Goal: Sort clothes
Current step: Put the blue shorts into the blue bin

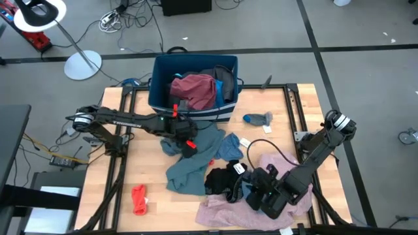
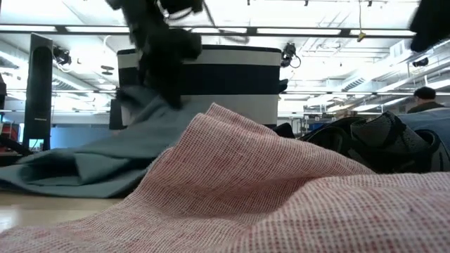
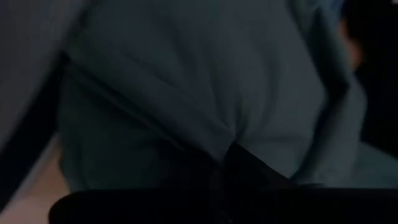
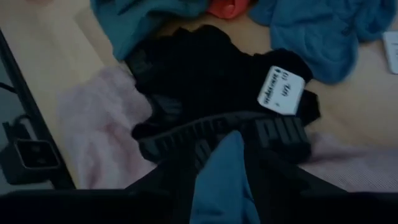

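Observation:
A teal-grey garment (image 1: 192,166) lies spread on the table's middle, and my left gripper (image 1: 186,142) is shut on its far part just in front of the dark blue striped bin (image 1: 189,108). A maroon garment (image 1: 194,90) lies in the bin. At the near right my right gripper (image 1: 251,189) is part open around a bright blue piece (image 4: 224,174), over a black garment (image 1: 222,177) that lies partly on the pink shirt (image 1: 222,210). A small red piece (image 1: 138,199) lies near left, and a small blue piece (image 1: 258,119) far right. My left gripper pinches a raised fold of the teal-grey garment (image 2: 156,98) between its two fingers, coming from above and slanting down. The cloth rises in a peak to the fingers, and the rest (image 2: 91,161) lies on the table. How many layers it has, I cannot tell. My right gripper has a strip of the bright blue piece (image 4: 225,163) between its two fingers, which slant down toward the table. The strip runs out from the gap toward the black garment's waistband (image 4: 205,138). Whether the piece is clear of the table does not show.
Another blue cloth (image 1: 228,147) lies beside the teal-grey garment at mid-table. The black garment carries a white tag (image 4: 280,90). Black frame rails (image 1: 124,130) run along the table's left and right sides. A white floor lamp (image 1: 81,64) stands beyond the far left corner.

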Controlling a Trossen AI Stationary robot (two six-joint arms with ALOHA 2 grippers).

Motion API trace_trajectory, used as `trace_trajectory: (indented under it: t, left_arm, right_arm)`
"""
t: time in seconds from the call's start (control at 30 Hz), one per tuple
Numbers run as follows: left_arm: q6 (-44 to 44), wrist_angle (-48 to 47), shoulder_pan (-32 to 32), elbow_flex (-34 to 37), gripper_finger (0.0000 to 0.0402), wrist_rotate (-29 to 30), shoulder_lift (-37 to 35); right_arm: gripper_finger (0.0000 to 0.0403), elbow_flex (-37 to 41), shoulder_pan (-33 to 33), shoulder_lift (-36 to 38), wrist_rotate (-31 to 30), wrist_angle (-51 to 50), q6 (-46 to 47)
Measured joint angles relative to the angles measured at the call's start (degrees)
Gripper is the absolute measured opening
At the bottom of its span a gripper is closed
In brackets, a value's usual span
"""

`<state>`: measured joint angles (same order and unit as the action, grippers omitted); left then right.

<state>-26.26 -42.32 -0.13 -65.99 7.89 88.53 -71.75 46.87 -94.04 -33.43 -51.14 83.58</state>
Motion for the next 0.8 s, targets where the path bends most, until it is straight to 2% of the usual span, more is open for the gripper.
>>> trace_trajectory:
  t: [0.2, 0.47, 0.57, 0.7, 0.8]
  left_arm:
    - [-0.37, -6.59, -1.22, -10.67, 0.0022, 2.81, -0.02]
    - [-3.16, -11.75, -2.10, -20.95, 0.0022, 4.47, -0.11]
    - [-4.53, -13.38, -2.31, -23.72, 0.0022, 4.96, -0.11]
    - [-6.16, -16.01, -2.50, -27.61, 0.0022, 5.77, -0.13]
    - [-6.89, -16.66, -2.90, -30.53, 0.0022, 7.19, -0.13]
  right_arm:
    - [0.0124, 2.93, 2.64, 0.02, -0.29, -1.64, 4.47]
    - [0.0119, 12.27, 5.51, 0.00, -0.29, 12.05, 7.01]
    - [0.0118, 14.44, 6.09, 0.26, -0.22, 12.87, 7.01]
    - [0.0118, 17.00, 6.87, 3.52, -0.71, 14.11, 6.45]
    - [0.0118, 18.81, 7.55, 7.44, -3.48, 13.54, 5.07]
